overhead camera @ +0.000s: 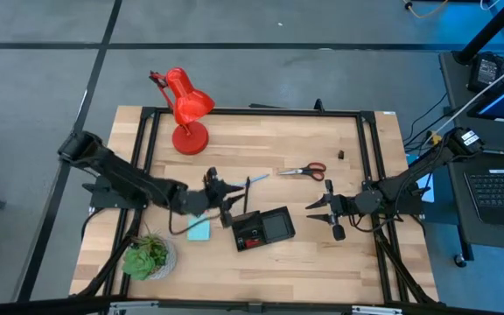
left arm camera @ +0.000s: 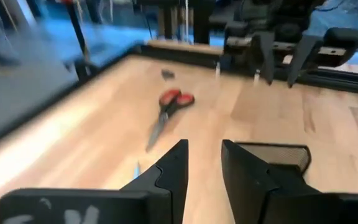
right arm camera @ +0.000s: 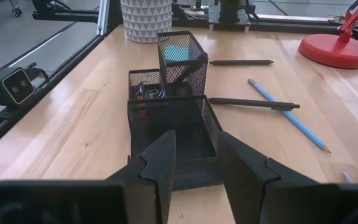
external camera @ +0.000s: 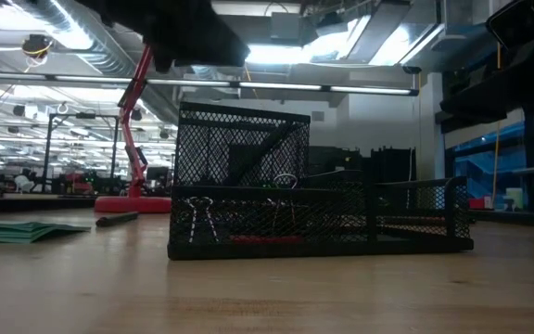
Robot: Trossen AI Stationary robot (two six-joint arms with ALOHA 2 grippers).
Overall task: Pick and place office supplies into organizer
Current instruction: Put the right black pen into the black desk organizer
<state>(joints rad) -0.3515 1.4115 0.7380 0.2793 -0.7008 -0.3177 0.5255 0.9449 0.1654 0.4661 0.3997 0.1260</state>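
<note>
Your left gripper (overhead camera: pixel 224 194) hangs empty, fingers slightly parted, just left of the organizer (overhead camera: pixel 265 229) at desk centre, pens (right arm camera: pixel 253 102) beside it, while your right gripper (overhead camera: pixel 322 210), also part-open and empty, waits on the organizer's right.

Both arms are showing as dark, nearly black jointed limbs built from slim tubes and thicker rounded joints. The left arm (overhead camera: pixel 121 179) is carrying a bulky block at its shoulder end, and a thin black cable is looping off it near the wrist. The right arm (overhead camera: pixel 414 179) is wearing a small white label at its elbow (too small to read). Each end effector is ending in two flat, matte black fingers (right arm camera: pixel 157 165) with angular, stepped inner edges; the left end effector (left arm camera: pixel 202 171) is looking the same.
</note>
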